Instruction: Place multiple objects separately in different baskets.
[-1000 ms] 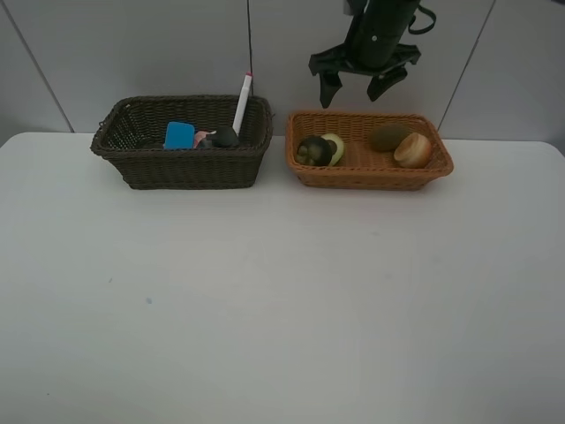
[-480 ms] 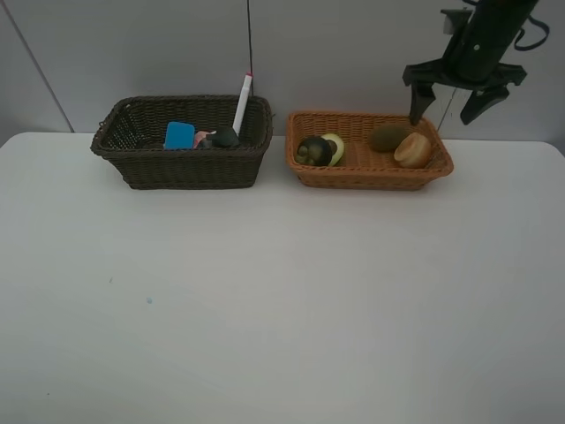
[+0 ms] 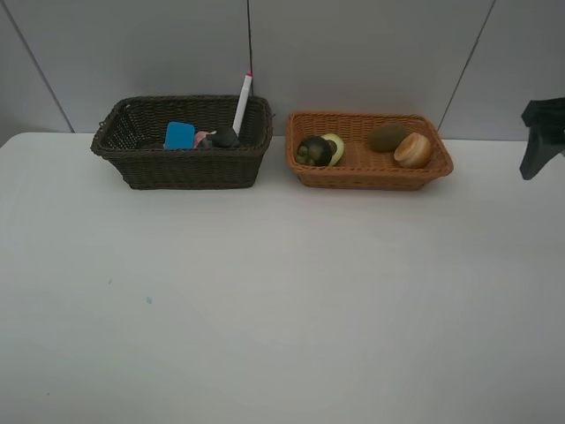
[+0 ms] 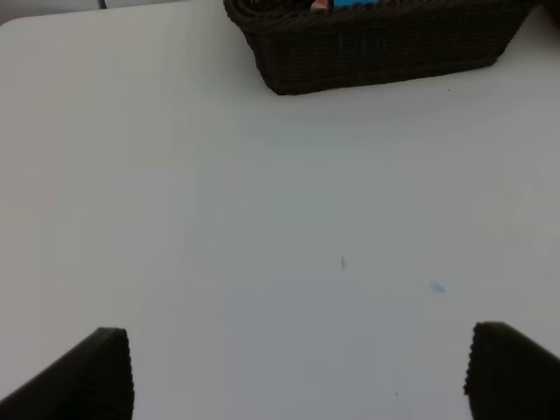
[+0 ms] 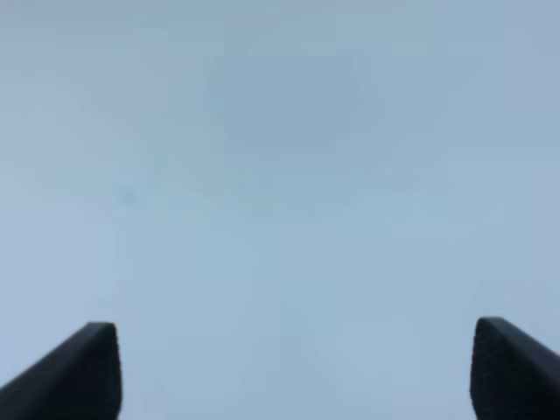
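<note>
The dark brown basket (image 3: 132, 159) at the back left holds the blue eraser (image 3: 179, 135), the pink bottle (image 3: 201, 138), the dark pump bottle (image 3: 224, 137) and the upright white marker (image 3: 242, 102). The orange-tan basket (image 3: 371, 175) to its right holds the mangosteen (image 3: 313, 150), avocado half (image 3: 335, 147), kiwi (image 3: 387, 137) and peach (image 3: 412, 149). My right gripper (image 3: 540, 141) is open and empty at the far right edge, away from the baskets; its wrist view (image 5: 289, 367) shows only blank surface. My left gripper (image 4: 297, 372) is open and empty over bare table in front of the dark basket (image 4: 376, 48).
The white table (image 3: 282, 300) spreads in front of both baskets. A grey wall with a thin black cable (image 3: 250, 44) stands behind them.
My right gripper has swung from above the orange-tan basket out to the far right edge. The baskets and their contents have not moved.
</note>
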Controlling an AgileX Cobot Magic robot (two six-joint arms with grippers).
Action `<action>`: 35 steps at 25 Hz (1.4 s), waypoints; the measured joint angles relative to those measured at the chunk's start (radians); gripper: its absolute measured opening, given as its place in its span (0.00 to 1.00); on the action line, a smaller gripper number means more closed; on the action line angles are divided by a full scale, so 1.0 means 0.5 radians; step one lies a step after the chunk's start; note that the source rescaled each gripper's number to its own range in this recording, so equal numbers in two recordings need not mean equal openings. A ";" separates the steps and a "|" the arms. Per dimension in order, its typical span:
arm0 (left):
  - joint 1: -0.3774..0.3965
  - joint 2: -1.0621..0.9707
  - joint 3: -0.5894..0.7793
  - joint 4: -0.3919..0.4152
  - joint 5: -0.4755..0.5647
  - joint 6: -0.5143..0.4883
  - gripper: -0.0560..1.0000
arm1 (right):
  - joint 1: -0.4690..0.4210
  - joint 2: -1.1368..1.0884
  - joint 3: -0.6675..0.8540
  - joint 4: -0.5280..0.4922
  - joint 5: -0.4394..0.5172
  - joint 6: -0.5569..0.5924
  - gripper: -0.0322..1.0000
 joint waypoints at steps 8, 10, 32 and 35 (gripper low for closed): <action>0.000 0.000 0.000 0.000 0.000 0.000 0.93 | 0.067 -0.810 0.621 0.028 -0.140 0.006 1.00; 0.000 0.000 0.000 0.000 0.000 0.000 0.93 | 0.067 -1.018 0.761 0.028 -0.194 0.022 1.00; 0.000 0.000 0.000 0.000 0.000 0.000 0.93 | 0.067 -2.686 1.385 0.102 -0.285 0.033 1.00; 0.000 0.000 0.000 0.000 0.000 0.000 0.93 | 0.067 -2.845 1.389 0.102 -0.290 0.019 1.00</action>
